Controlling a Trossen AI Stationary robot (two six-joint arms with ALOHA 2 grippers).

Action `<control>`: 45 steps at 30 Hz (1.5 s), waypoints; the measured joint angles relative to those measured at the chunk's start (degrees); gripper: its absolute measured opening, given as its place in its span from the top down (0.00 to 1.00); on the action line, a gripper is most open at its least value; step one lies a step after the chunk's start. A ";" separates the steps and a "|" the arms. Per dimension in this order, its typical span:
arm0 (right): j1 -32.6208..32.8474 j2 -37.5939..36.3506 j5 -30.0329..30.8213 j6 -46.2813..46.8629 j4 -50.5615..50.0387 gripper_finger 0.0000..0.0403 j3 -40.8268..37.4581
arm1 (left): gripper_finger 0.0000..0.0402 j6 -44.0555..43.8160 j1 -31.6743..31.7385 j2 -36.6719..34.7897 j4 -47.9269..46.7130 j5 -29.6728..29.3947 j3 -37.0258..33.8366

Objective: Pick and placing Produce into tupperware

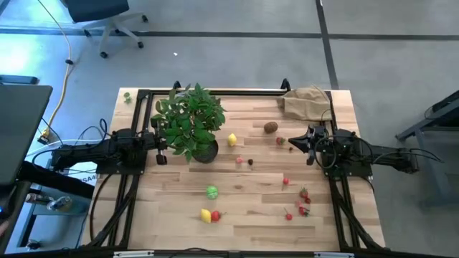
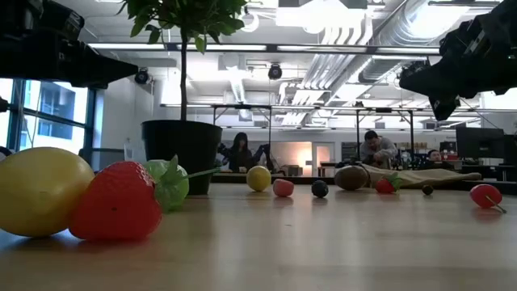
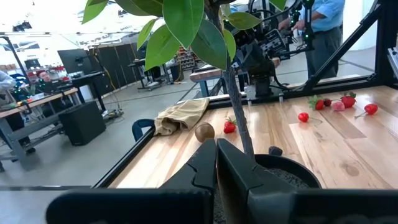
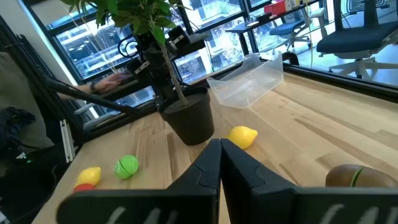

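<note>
The Produce lies scattered on the wooden table: a lemon [image 1: 232,140], a brown kiwi [image 1: 270,127], a green round one [image 1: 212,191], a lemon with a strawberry [image 1: 209,215] near the front, and several red berries [image 1: 303,197] toward the right. The clear tupperware [image 4: 249,81] stands empty on the table beyond the plant pot, seen in the right wrist view. My left gripper [image 1: 161,154] hovers shut beside the potted plant. My right gripper [image 1: 292,143] hovers shut near the kiwi and a strawberry [image 1: 280,140]. Neither gripper has anything between its fingers.
A leafy potted plant [image 1: 190,122] in a black pot [image 4: 189,118] stands at centre left, right in front of my left gripper. A tan cloth lies at the far right corner. A black frame [image 1: 215,92] runs along the table's edges.
</note>
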 joint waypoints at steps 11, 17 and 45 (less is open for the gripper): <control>0.00 -0.02 0.01 0.02 0.01 1.00 0.00 | 0.99 0.02 0.02 0.00 0.00 -0.01 0.00; 0.00 0.00 0.01 0.00 0.01 1.00 0.02 | 0.99 0.01 0.00 -0.01 0.00 -0.01 0.01; 0.02 0.00 0.01 0.00 -0.01 1.00 0.02 | 0.99 -0.01 0.01 0.00 0.38 -1.60 0.01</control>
